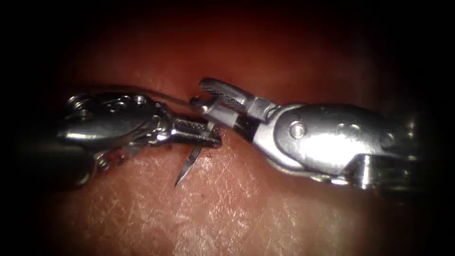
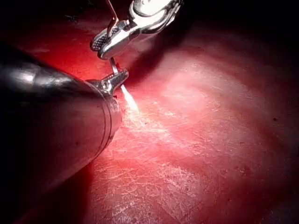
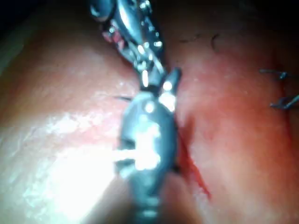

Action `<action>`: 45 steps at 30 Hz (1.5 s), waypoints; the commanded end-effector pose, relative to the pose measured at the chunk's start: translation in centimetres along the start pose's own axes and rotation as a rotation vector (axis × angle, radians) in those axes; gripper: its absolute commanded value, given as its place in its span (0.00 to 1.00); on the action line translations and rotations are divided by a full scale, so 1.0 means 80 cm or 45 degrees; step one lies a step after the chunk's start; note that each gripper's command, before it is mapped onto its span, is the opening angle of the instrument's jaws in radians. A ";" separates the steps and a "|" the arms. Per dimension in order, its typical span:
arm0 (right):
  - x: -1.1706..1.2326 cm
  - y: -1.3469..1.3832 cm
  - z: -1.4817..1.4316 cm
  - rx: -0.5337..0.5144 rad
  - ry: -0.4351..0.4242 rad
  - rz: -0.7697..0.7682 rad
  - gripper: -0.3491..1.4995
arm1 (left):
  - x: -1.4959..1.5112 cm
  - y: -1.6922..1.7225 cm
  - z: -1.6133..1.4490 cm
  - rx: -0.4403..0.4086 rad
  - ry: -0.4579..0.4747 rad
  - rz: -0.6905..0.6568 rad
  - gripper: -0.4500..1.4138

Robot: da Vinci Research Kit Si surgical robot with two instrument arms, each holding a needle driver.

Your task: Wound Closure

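tissue lies nearest in the endoscope view: pale, cross-hatched skin, reddening farther back. on it, just below the left claw, the pointed end of the needle stands clear of the surface, tip aimed down and to the left. its long axis runs from that tip up and to the right, toward the two claws.

left claw: closed on the needle a little behind the point, jaws lying nearly level and pointing right. the left wrist view shows the same grip, with the needle bright beside the tissue.

right claw: open, upper jaw lifted, lower jaw meeting the needle's rear part where it comes up from the left claw; whether it grips cannot be told. it sits just up and right of the left claw, so both are near the needle, the left one holding it.

farther back, thread runs as a thin line from the right claw's tip away to the left, above the left tool.

the right wrist view shows a red cut in the tissue beside the right tool, and dark stitch ends beyond.
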State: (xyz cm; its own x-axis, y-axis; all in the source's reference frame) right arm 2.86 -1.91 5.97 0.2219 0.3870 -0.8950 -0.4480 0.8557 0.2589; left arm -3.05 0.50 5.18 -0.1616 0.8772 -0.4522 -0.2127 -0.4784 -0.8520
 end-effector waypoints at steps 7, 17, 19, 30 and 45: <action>-0.0020 0.0043 -0.0006 0.192 0.011 -0.130 0.00 | 0.0017 -0.0006 0.0022 0.119 0.026 0.183 0.91; -0.0027 0.0136 -0.0037 0.472 0.140 -0.478 0.00 | -0.0011 0.0001 0.0031 0.072 0.005 0.295 0.87; -0.0025 0.0138 -0.0034 0.490 0.164 -0.553 0.00 | -0.0019 0.0000 0.0038 0.075 0.002 0.340 0.82; -0.0036 0.0131 -0.0016 0.420 0.350 -0.918 0.00 | -0.0090 -0.0051 0.0118 0.079 -0.063 0.422 0.73; -0.0079 0.0110 0.0016 0.450 0.493 -1.026 0.00 | -0.0105 -0.0055 0.0151 0.040 -0.105 0.433 0.68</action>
State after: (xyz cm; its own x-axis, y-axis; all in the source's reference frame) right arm 2.35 -1.34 6.75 0.0226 -0.4508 -0.8923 0.0139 0.8926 -0.4506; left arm -3.93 -0.05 6.20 -0.3049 0.6608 -0.6858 -0.1627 -0.7457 -0.6461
